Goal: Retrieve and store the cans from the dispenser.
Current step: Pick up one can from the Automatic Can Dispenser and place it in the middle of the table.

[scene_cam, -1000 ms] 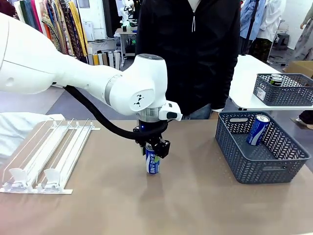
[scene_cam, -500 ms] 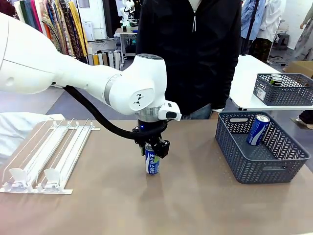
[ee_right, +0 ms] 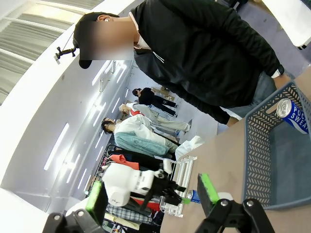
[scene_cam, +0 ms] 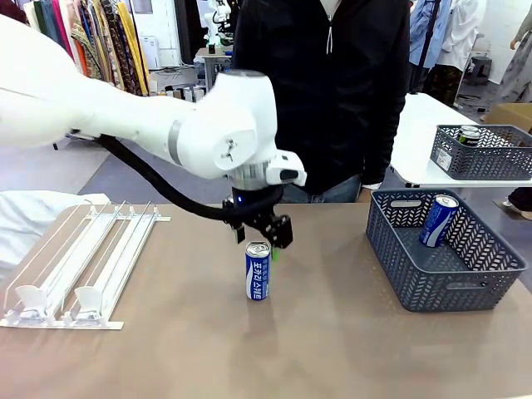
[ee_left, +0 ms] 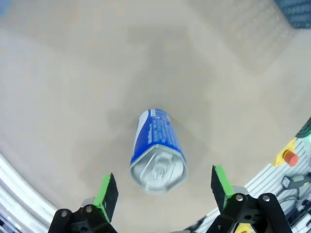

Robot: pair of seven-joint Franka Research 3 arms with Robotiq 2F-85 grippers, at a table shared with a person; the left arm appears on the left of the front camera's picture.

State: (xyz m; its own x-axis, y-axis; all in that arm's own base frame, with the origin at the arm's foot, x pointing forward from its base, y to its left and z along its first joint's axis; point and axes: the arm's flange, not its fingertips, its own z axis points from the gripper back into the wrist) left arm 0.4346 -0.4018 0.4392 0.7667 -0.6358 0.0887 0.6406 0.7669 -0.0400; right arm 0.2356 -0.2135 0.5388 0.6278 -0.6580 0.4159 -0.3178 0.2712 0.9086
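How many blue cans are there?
2. One blue can stands on the table under the left tool; another blue can leans inside the grey basket. None show in the dispenser.

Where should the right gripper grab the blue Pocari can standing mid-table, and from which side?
Grip the blue Pocari can across its cylindrical body, just below the silver top, coming straight down. It stands upright with bare table all around, so the fingers can straddle it. The left gripper hangs open right above it; it should clear first.
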